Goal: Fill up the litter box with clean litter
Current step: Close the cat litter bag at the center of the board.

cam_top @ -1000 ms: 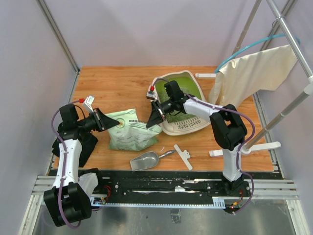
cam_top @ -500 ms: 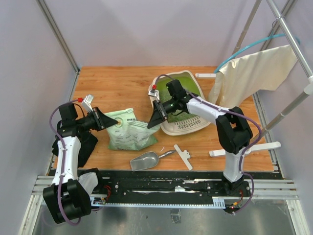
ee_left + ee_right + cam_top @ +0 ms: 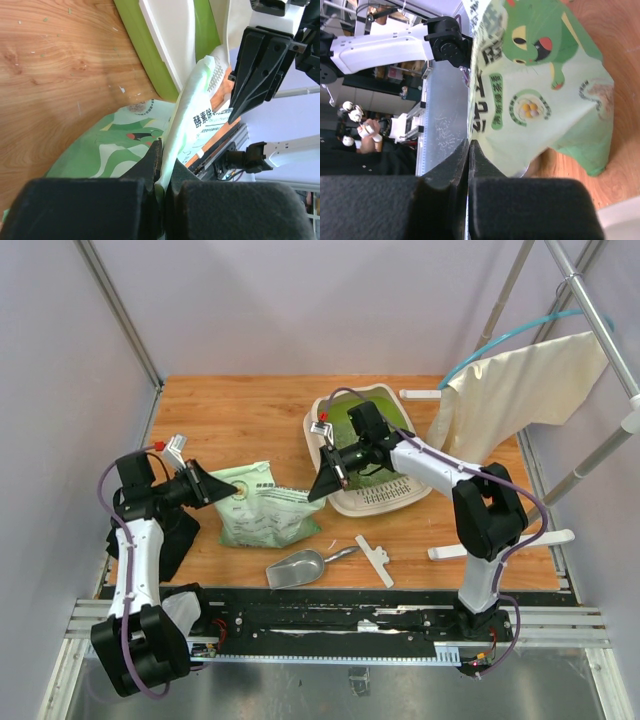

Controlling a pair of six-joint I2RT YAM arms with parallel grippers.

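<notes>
Surface (image 3: 230,410) of wood carries the cream litter box (image 3: 378,503) at 1 o'clock from its middle, with the printed green bag (image 3: 265,518) at 8 o'clock from the box. The left fingers (image 3: 150,167) are clamped on the bag's 9 o'clock edge; the right fingers (image 3: 454,161) are pressed together at its 3 o'clock corner, grip unclear. A metal scoop (image 3: 297,568) lies at 6 o'clock from the bag.
</notes>
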